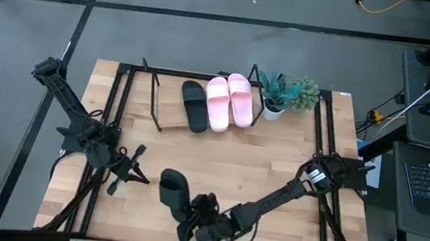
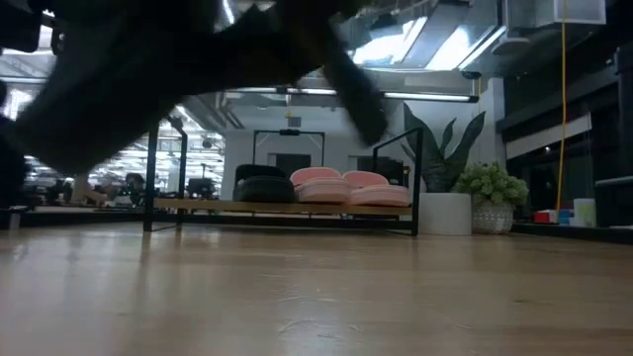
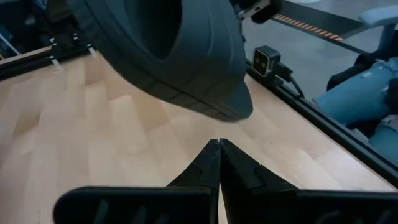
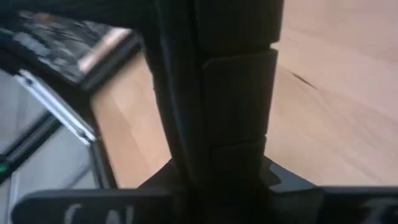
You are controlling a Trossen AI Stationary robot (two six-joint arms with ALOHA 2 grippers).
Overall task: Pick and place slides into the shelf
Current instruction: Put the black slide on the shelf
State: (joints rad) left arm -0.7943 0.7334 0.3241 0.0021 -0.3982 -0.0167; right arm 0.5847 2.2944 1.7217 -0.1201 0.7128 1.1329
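Our right hand [image 1: 192, 215] is clamped on the last black slide [image 1: 173, 193], lifted near the worktop's [image 1: 275, 160] front edge; our left hand [image 1: 141, 175] waits closed beside it. Three slides fill the shelf [image 1: 169, 114] at the back edge. We fear the slide twisting loose in transit.

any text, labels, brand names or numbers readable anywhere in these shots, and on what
None can be read. The two light pink slide sandals and the black slide sandal on the tilted wooden shelf show no markings. Pale marks on the right gripper, shut on the second black slide sandal, are too blurred.
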